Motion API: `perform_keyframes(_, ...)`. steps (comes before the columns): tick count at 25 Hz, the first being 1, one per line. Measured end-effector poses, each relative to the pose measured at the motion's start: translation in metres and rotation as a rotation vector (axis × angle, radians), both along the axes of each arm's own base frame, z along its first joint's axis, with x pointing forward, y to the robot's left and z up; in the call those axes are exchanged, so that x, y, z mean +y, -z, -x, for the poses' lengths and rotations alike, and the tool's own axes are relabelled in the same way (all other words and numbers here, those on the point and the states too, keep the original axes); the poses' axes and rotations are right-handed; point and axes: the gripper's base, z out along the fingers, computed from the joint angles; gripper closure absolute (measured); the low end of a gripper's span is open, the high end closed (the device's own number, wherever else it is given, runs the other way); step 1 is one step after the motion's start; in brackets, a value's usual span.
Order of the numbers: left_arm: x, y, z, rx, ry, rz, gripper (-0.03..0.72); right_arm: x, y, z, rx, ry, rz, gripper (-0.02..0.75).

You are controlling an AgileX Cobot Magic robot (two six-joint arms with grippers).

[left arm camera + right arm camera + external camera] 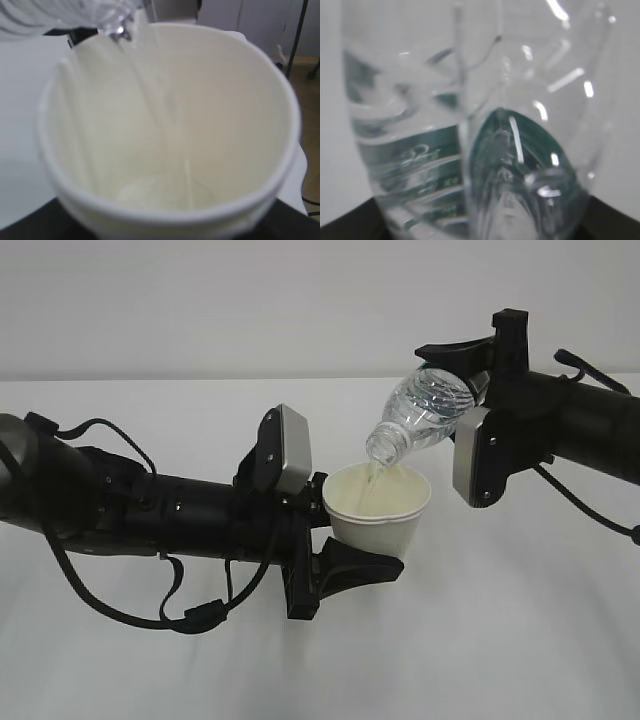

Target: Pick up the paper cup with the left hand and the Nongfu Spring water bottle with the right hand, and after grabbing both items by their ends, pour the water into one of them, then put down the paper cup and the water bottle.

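Observation:
My left gripper (pixel 372 532) is part open around the white paper cup (pixel 378 508) and holds it upright above the table. One black finger (pixel 352 570) shows in front of the cup; the other is hidden behind it. My right gripper (pixel 452 380) is shut on the base end of the clear Nongfu Spring water bottle (pixel 428 408), which is tilted neck down over the cup. A thin stream of water (pixel 374 476) runs from its mouth into the cup. The left wrist view is filled by the cup's cream inside (pixel 200 115), with the stream (pixel 155 100) running down it. The right wrist view shows the bottle (pixel 430 100) close up.
The white table (pixel 520 640) lies under both arms, with a plain white wall behind it. Black cables (pixel 190 618) hang from the left arm near the table, and another cable (pixel 590 515) trails from the right arm.

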Motion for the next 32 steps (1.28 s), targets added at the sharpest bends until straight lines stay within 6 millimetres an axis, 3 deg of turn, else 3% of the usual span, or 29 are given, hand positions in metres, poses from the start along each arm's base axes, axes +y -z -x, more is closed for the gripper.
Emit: perform_keyframes(32, 0.0000, -0.0001, 0.0002, 0.000, 0.002, 0.001, 0.256, 0.0001, -0.0004, 0.0000, -0.015, -0.003, 0.010, 0.291)
